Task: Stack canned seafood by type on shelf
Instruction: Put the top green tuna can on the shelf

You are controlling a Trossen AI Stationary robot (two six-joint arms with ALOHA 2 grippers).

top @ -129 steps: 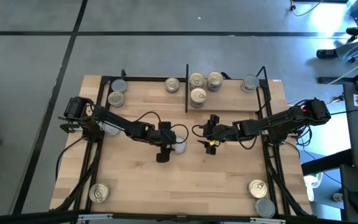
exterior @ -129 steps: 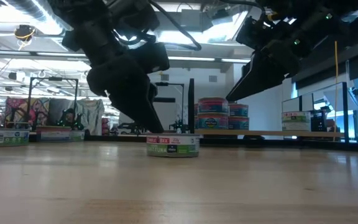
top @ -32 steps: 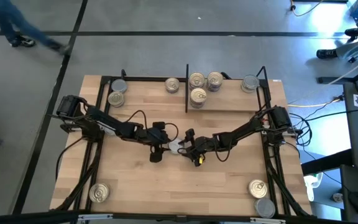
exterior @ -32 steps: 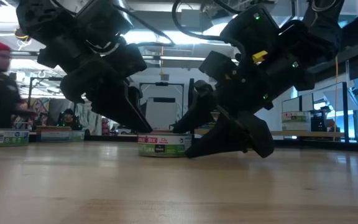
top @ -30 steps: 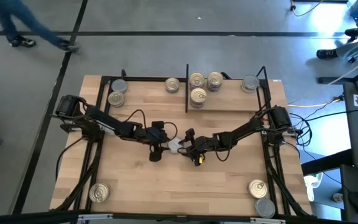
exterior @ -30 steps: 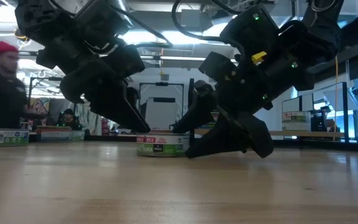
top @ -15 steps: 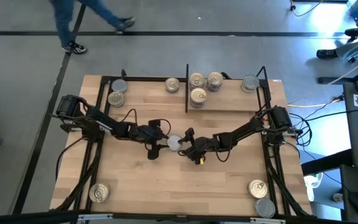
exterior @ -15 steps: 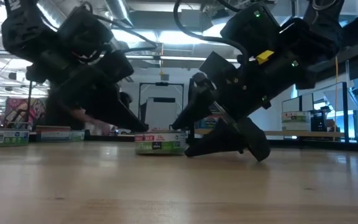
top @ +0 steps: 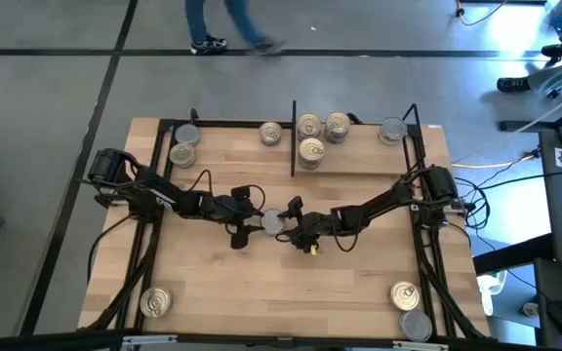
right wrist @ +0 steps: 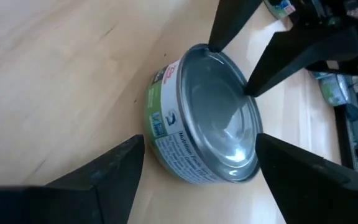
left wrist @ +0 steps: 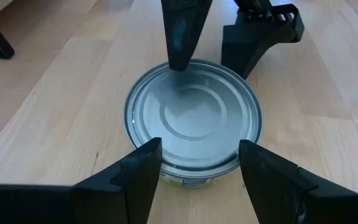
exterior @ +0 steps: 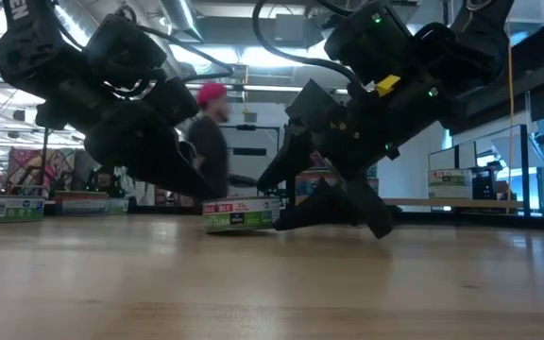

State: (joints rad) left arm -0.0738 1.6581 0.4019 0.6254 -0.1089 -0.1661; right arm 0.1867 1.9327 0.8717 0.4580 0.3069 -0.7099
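Low view shows most of the grey-lidded tin (exterior: 241,216) mid-frame; left gripper (top: 252,220) and right gripper (top: 291,222) fingers sit spread wide around it.

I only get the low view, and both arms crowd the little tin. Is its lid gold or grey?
Observer: Plain grey. The left wrist view shows the tin has no pull tab.
Operator: Is the left arm squeezing it?
Observer: The left arm's fingers stand apart at its rim. I can't tell if they touch it.
Operator: And the right arm?
Observer: The right arm's fingers stand wide open, one on each side of the tin.
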